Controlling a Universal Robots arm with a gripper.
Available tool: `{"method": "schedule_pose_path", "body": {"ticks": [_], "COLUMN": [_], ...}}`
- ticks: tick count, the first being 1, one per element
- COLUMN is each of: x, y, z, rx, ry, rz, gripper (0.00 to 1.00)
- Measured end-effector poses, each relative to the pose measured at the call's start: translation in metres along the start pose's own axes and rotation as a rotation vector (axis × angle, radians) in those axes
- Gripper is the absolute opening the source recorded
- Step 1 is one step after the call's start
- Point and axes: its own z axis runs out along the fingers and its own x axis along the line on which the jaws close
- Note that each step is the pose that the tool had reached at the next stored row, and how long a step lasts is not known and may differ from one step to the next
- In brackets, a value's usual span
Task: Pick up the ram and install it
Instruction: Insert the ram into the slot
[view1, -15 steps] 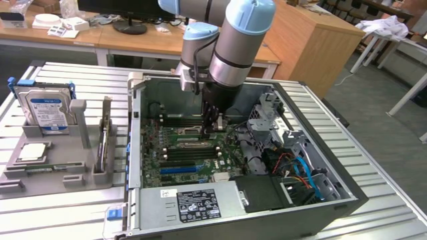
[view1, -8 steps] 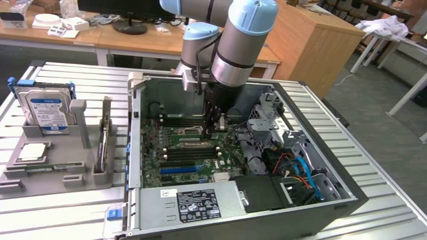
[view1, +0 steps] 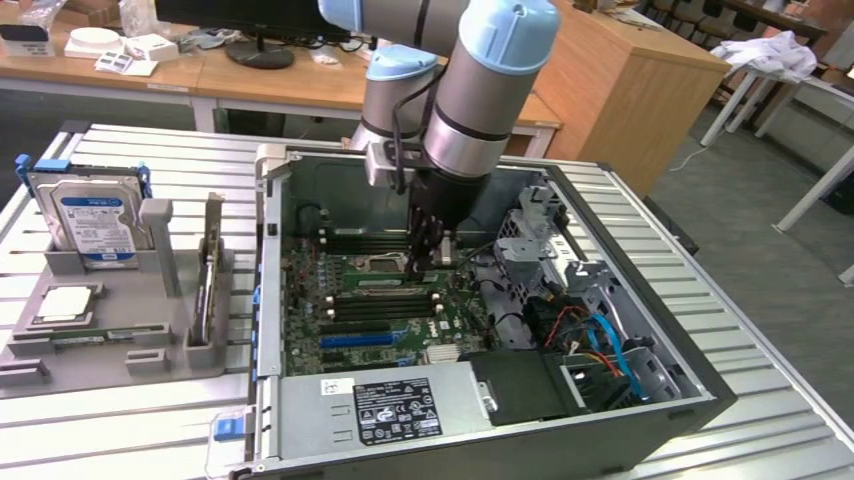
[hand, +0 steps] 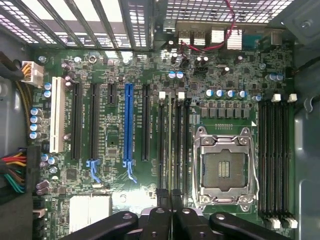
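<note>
Over the black memory slots (hand: 161, 145), the claw (hand: 171, 222) pinches the ram (hand: 172, 142) lengthwise along them.

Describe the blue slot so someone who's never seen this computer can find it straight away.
Look inside the open computer case at the green motherboard. Among its long parallel slots sits the blue slot, flanked by black ones; it alone is bright blue.
</note>
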Motion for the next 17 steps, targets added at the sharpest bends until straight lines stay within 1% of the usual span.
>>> {"method": "schedule_pose_path", "body": {"ticks": [3, 11, 17], "x": [0.0022, 0.0023, 0.0023], "y": [0.0001, 0.0, -0.0001], "z": [0.0, 0.0, 0.0025], "rx": [0.0001, -0.0001, 0.0], "ry": [-0.0001, 0.0002, 0.0], "rz": [0.0, 0.0, 0.0], "gripper": [0.12, 0.12, 0.12]}}
